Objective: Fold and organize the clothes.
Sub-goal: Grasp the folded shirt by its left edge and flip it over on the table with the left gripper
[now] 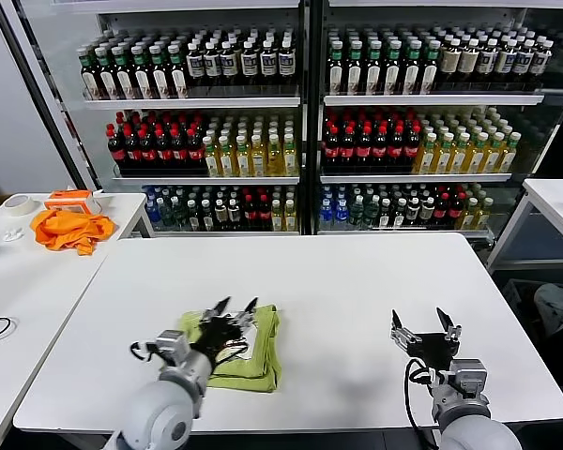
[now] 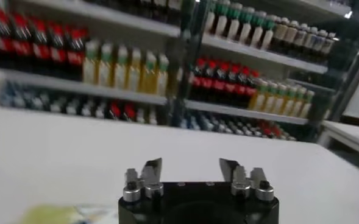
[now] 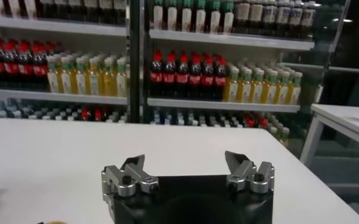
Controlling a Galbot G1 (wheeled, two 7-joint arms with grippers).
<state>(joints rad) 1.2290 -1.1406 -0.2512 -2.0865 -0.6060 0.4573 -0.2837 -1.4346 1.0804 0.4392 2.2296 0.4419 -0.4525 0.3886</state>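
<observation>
**Folded T-shirt lies under the open left end effector**

Head view: The drinks cooler [image 1: 305, 112] behind the surface holds rows of bottles [image 1: 366, 141] on every shelf, dark ones on top, red-capped and yellow ones in the middle, smaller mixed ones below. On the white surface [image 1: 357, 291], the yellow-green T-shirt [image 1: 261, 361] lies folded into a compact stack near the front edge, left of centre, with a patch of white print showing. The left end effector [image 1: 236, 307] moves well above the shirt, fingers spread and holding nothing. The right end effector [image 1: 423, 321] sits well apart from the shirt, raised over the front right of the surface, fingers wide and empty. A second white table [image 1: 38, 272] stands to the left and carries an orange cloth [image 1: 70, 230].

Left wrist view: The left end effector [image 2: 191, 167] shows both fingers parted with bare surface between them. A blurred yellow-green edge of the T-shirt [image 2: 51, 214] appears beside the end effector's body. Bottle shelves fill the background.

Right wrist view: The right end effector [image 3: 188, 164] stands open over bare white surface [image 3: 57, 158], facing the bottle shelves [image 3: 191, 76].
</observation>
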